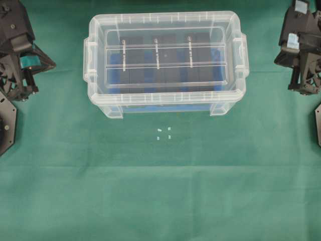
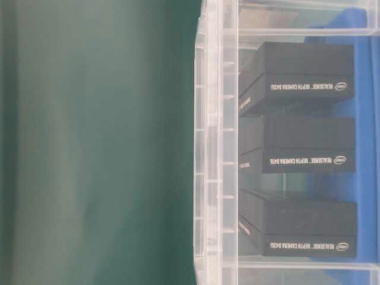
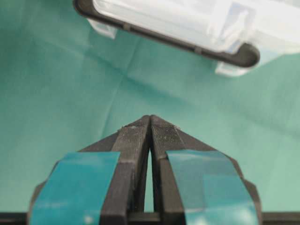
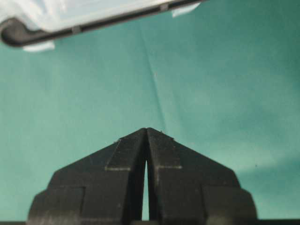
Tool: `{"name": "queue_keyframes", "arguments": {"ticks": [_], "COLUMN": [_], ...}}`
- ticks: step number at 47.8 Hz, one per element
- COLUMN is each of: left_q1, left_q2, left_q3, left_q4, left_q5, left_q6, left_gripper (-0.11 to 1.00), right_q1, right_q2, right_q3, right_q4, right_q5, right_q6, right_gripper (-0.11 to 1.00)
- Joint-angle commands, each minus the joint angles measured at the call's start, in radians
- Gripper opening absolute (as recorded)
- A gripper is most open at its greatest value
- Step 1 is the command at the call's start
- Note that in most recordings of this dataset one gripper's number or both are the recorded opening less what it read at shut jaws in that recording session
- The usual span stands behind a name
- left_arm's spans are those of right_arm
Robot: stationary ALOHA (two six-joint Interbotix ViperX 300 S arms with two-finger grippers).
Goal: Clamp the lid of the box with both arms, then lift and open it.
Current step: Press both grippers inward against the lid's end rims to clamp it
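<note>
The clear box (image 1: pixel 165 104) stands at the back middle of the green cloth, with the flat clear lid (image 1: pixel 165 37) lying on top of it. Three black oblong boxes (image 2: pixel 303 142) and a blue bottom show through the plastic. My left gripper (image 1: pixel 51 64), marked with teal tape, hangs left of the box and apart from it, shut and empty (image 3: pixel 150 117). My right gripper (image 1: pixel 277 60) hangs to the right of the box, also shut with nothing in it (image 4: pixel 146 130). Each wrist view shows only an end of the box (image 3: pixel 187 23) (image 4: pixel 70 14), some way ahead of the fingertips.
Green cloth (image 1: pixel 160 201) covers the whole table. A few small white marks (image 1: pixel 164 133) lie on it just in front of the box. Black arm bases sit at the left edge (image 1: pixel 6 120) and right edge (image 1: pixel 318 125).
</note>
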Motion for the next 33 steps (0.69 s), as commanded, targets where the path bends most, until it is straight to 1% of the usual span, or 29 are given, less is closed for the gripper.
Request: {"name": "queue_keyframes", "arguments": {"ticks": [1,7,13,23,33], "left_q1": [-0.008,-0.008,-0.008,-0.008,-0.008], "left_q2": [0.002,0.002,0.002,0.012,0.092], "left_q3": [-0.026,-0.031,-0.038,-0.044,-0.074], "left_q4": [0.003,0.003,0.003,0.003,0.003], "left_q5": [0.026,0.08,0.11,0.109,0.097], "left_q6": [0.026,0.048,0.048,0.052,0.055], "left_gripper": [0.01,0.01,0.01,0.01,0.01], "right_q1": [0.005,0.005,0.005,0.005,0.006], "right_q2": [0.002,0.002,0.002,0.002,0.018], "right_q3": [-0.028,-0.028,-0.028,-0.029,-0.044], "right_q4": [-0.002,0.0,0.0,0.0,0.0], "right_q5": [0.012,0.018,0.017,0.015,0.008], "right_q6": [-0.032,-0.069,-0.074,-0.078,-0.08], "right_gripper": [0.0,0.0,0.0,0.0,0.0]}}
